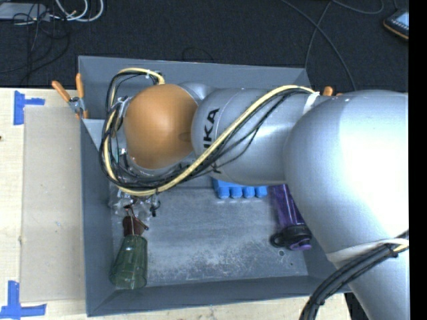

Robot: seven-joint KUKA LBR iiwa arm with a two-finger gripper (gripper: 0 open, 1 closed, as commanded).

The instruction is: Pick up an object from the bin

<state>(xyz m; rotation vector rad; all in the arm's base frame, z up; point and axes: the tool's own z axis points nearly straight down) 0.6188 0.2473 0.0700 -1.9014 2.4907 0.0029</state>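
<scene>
Lower left, the gripper (139,211) hangs just above the dark neck of a green bottle (130,265); its grip I cannot tell; lifted by that narrow neck, the bottle could swing and slip.

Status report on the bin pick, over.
Gripper low, left side of bin. Green bottle-shaped thing lies just past it, toward view's lower-left corner. Blue piece and purple tube lie apart, to the right.
</scene>
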